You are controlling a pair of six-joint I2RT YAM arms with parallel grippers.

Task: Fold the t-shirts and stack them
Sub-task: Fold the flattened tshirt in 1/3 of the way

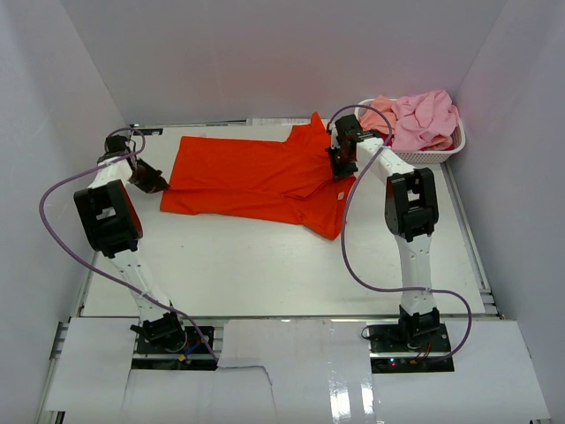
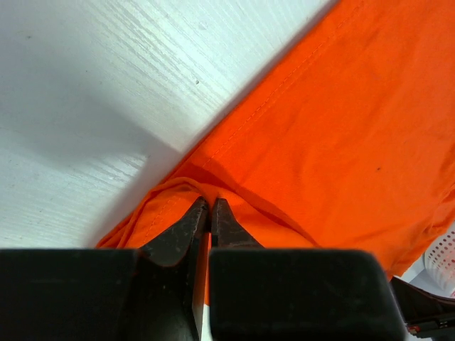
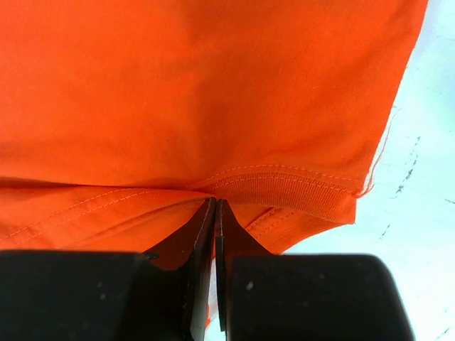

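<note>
Left tool is clamped on the hem of the orange shirt, its black fingers nearly together with a pucker of soft cloth bunched at their tips. Right tool is pinched tight on the same shirt, just under the ribbed collar band, where two rows of stitching run along the seam.

Seen from above, the shirt lies mostly flat across the white, faintly grained surface toward 12 o'clock. The left tool holds its 9 o'clock edge and the right tool its 3 o'clock side, where one sleeve points to 12 and a fold hangs toward 5.

At 2 o'clock a white perforated basket stands just beside the right arm, heaped with crumpled pink shirts. Purple cables loop from both arms over the surface.
</note>
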